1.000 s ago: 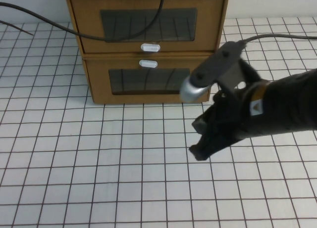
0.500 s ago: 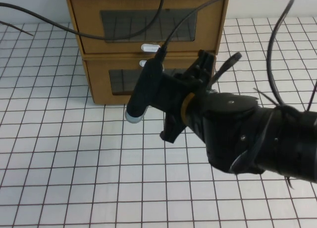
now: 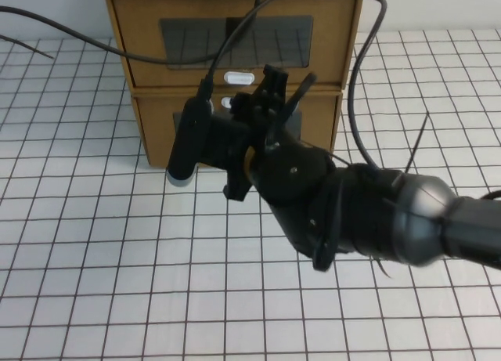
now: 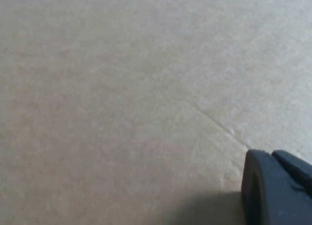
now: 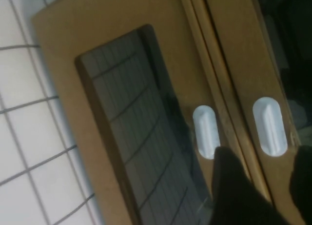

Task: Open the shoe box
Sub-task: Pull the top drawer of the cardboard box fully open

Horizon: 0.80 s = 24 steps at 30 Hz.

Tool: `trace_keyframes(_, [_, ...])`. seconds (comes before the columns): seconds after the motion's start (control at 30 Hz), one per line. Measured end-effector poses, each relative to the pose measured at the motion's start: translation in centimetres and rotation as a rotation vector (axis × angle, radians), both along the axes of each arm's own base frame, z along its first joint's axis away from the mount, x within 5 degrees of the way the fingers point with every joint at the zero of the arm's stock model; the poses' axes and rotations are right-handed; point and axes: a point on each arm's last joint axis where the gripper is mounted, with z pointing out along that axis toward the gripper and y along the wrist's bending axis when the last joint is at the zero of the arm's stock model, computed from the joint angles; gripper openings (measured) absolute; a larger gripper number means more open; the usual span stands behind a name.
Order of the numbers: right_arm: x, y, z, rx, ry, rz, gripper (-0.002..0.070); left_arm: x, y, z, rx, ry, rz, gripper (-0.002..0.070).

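Two brown cardboard shoe boxes (image 3: 141, 63) stand stacked at the back of the table, each front with a dark window and a white handle. The upper handle (image 3: 238, 77) shows in full. My right arm partly hides the lower handle (image 3: 228, 102). My right gripper (image 3: 285, 81) is open just in front of the box fronts, close to the handles, with nothing held. In the right wrist view the two handles (image 5: 205, 131) (image 5: 269, 126) sit just beyond the right gripper (image 5: 268, 186). My left gripper (image 4: 275, 191) lies close against plain cardboard (image 4: 122, 88).
The boxes stand on a white table with a black grid (image 3: 94, 251). Black cables (image 3: 94, 44) run across the upper box front from the left. My right arm's bulky black body (image 3: 352, 212) fills the middle right of the table.
My right arm has swung from the right side of the table over to the box fronts. Its jaws have gone from shut to open.
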Motion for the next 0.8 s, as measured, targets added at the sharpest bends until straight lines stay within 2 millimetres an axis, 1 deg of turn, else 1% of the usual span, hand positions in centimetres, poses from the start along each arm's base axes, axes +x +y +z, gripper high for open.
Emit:
trace_keyframes(0.2, [3.0,0.2,-1.1,-0.037,-0.016,-0.038,0.0246,0.0,0.0,0.0,-0.001,0.001,0.001,-0.0002])
trace_keyframes(0.33, [4.2,0.2,-1.8,-0.062,-0.022,-0.051,0.0246,0.0,0.0,0.0,-0.001,0.001,0.001,-0.0002])
trace_keyframes(0.5, [4.5,0.5,-1.7,-0.056,-0.028,-0.052,0.0246,0.0,0.0,0.0,-0.002,0.002,0.002,-0.0002])
trace_keyframes(0.8, [4.8,1.2,-0.7,-0.056,-0.055,-0.015,0.0246,0.0,0.0,0.0,-0.002,0.002,0.002,-0.0002])
